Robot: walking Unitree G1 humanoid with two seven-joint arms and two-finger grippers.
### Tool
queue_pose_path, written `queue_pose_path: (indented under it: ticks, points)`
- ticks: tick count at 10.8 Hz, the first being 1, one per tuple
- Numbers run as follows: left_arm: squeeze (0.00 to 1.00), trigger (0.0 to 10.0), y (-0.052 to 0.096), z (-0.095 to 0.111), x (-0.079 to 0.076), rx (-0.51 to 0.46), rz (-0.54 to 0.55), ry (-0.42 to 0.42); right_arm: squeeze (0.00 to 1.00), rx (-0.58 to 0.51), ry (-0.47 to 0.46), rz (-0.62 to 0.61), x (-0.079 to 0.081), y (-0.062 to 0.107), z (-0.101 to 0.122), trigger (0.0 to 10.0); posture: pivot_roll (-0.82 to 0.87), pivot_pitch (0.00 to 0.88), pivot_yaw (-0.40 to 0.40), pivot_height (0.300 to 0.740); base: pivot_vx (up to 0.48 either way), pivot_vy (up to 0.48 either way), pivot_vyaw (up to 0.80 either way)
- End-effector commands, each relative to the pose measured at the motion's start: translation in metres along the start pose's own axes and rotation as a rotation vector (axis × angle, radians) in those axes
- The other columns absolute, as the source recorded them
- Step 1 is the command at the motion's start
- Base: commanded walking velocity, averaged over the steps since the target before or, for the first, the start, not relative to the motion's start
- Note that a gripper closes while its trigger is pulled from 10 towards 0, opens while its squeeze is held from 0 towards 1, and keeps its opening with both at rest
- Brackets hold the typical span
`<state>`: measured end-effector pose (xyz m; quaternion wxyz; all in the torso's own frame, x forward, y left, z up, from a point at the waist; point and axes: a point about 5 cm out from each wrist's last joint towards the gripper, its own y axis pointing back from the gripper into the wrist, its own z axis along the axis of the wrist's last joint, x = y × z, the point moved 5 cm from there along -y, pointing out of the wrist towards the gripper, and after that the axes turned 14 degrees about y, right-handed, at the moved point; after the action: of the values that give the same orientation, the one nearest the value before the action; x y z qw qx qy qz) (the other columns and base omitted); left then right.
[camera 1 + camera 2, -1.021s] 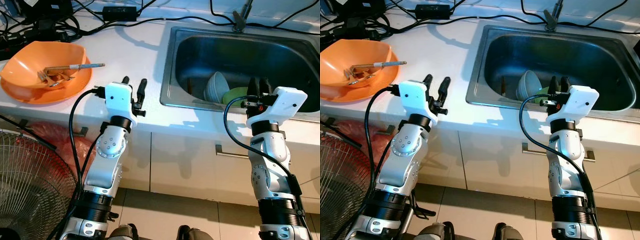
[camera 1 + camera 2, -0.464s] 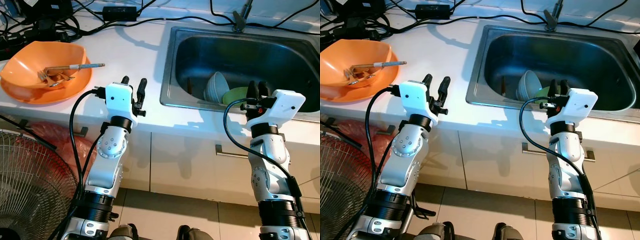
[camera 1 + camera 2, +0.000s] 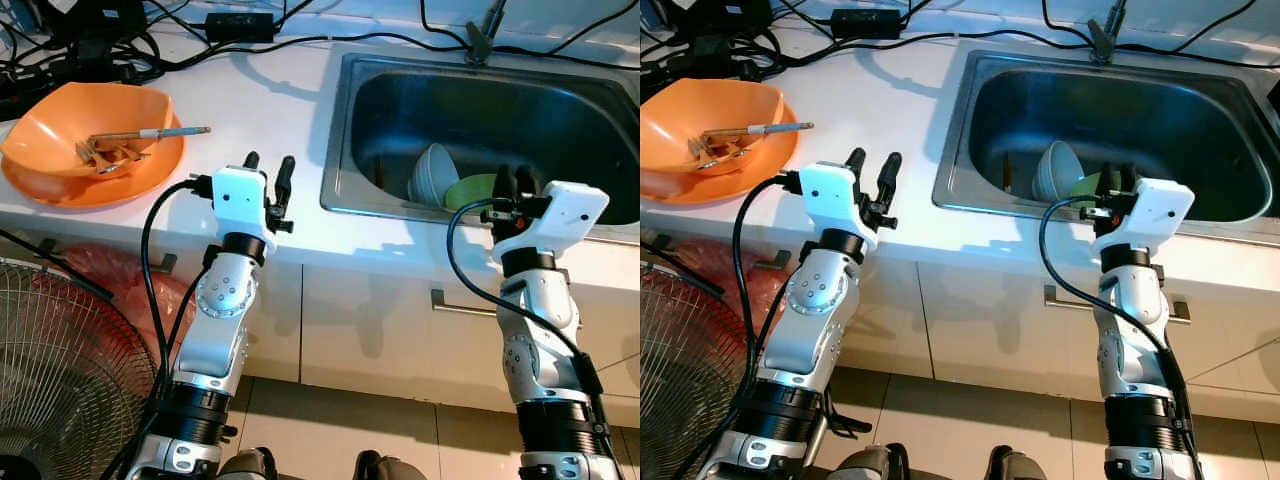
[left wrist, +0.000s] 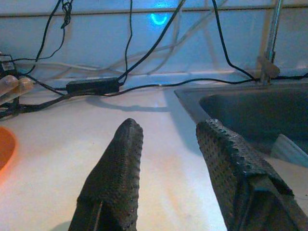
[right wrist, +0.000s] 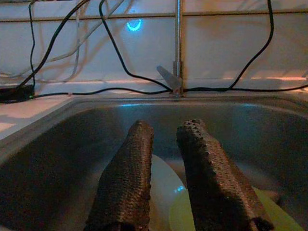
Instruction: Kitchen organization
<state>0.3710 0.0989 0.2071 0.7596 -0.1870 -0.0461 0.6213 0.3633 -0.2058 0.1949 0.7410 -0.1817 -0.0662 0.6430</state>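
A steel sink (image 3: 570,110) holds a white bowl (image 3: 435,170) on its side and a green bowl (image 3: 466,190) beside it. My right gripper (image 3: 512,180) hovers at the sink's near rim just above the green bowl (image 5: 272,211), its fingers open by a narrow gap with nothing between them. On the white counter to the left sits an orange bowl (image 3: 60,130) with chopsticks (image 3: 150,133) and other utensils in it. My left gripper (image 3: 269,165) stands open and empty over the counter (image 4: 57,144), between the orange bowl and the sink.
Black cables and a power adapter (image 3: 240,22) crowd the back of the counter. A faucet (image 3: 485,30) rises behind the sink. Below the counter are white cabinet doors with a handle (image 3: 460,305), a floor fan (image 3: 50,380) and a red bag (image 3: 110,275).
My right gripper has dipped slightly lower over the sink's near rim. The left arm has shifted very slightly to the right. The bowls have stayed put.
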Motion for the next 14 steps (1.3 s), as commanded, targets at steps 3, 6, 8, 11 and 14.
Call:
queue_pose_path:
  ticks: [3,6,8,11,14]
  points:
    - [0.0,10.0,-0.0007,0.0005,-0.0024,-0.011,-0.004,-0.01,0.0,-0.007,0.016,-0.018,-0.0058,0.0,0.0013,10.0,0.02,0.141,-0.006,0.74,0.0,0.0,0.0]
    - [0.0,10.0,-0.0008,0.002,-0.0013,-0.017,-0.004,-0.035,0.0,0.001,0.013,-0.002,-0.0021,-0.0003,-0.0004,10.0,0.03,0.155,-0.012,0.74,0.0,0.0,0.0]
    - [0.0,10.0,-0.0012,0.0021,-0.0004,-0.018,0.001,-0.04,0.0,0.001,0.002,-0.003,-0.0023,-0.0008,-0.0003,10.0,0.03,0.157,-0.013,0.74,0.0,-0.144,0.0]
    - [0.0,10.0,-0.0014,0.0016,-0.0008,-0.017,0.003,-0.036,0.0,0.013,0.005,-0.005,-0.0035,-0.0015,-0.0018,10.0,0.02,0.158,-0.014,0.74,0.0,-0.286,-0.34]
    - [0.0,10.0,-0.001,0.0025,-0.0003,-0.02,0.005,-0.037,0.0,0.01,0.008,0.001,-0.0005,-0.0009,-0.002,10.0,0.03,0.161,-0.015,0.74,0.0,-0.287,0.0]
